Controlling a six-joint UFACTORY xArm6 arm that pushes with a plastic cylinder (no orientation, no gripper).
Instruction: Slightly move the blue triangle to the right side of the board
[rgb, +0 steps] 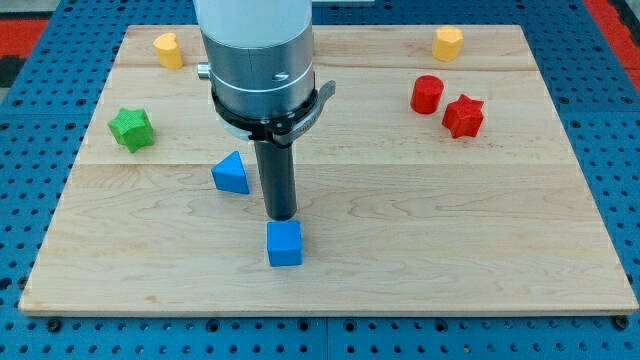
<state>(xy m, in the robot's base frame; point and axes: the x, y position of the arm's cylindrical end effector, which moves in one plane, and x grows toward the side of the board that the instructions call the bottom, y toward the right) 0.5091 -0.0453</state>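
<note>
The blue triangle (231, 173) lies on the wooden board (420, 230), left of centre. My tip (281, 216) stands just to the triangle's lower right, a small gap away, not touching it. A blue cube (284, 243) sits directly below the tip, very close to it or touching; I cannot tell which. The arm's grey and white body rises above the rod and hides the board behind it.
A green star block (131, 129) is at the left. A yellow block (168, 49) is at the top left and another yellow block (447, 43) at the top right. A red cylinder (427, 94) and a red star block (463, 116) are at the right.
</note>
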